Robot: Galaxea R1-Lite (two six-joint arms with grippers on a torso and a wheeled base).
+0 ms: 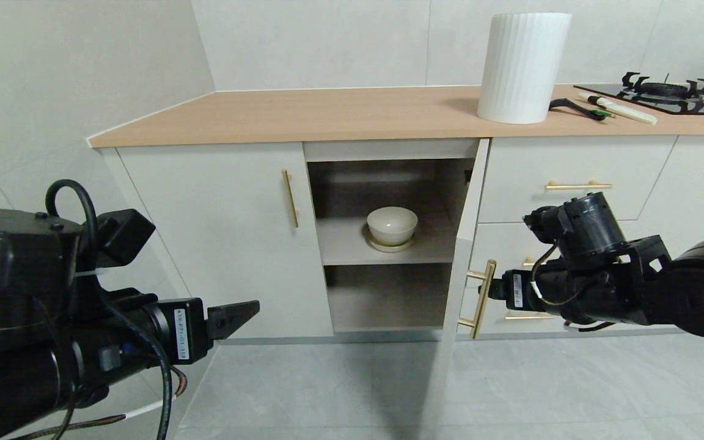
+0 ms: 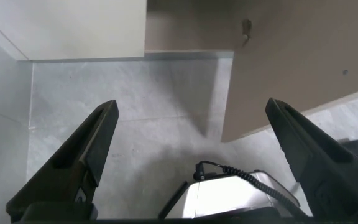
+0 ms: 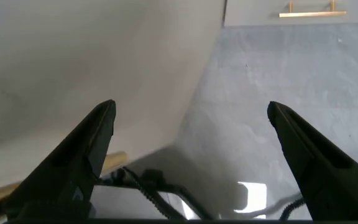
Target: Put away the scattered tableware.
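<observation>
Wooden countertop (image 1: 327, 113), open cabinet (image 1: 346, 245), bowl (image 1: 392, 225) inside

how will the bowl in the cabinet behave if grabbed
The bowl looks glazed ceramic, so probably stiff, smooth and slippery, and breakable if dropped. It sits on a small plate, which may shift if the bowl is pushed. Low and wide, it seems unlikely to tip.

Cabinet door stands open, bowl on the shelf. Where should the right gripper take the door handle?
Likely the gold handle mid-length, between its two posts, approached from the robot's right where the right gripper sits. The bar stands upright, off the door face, so fingers can close across it.
</observation>
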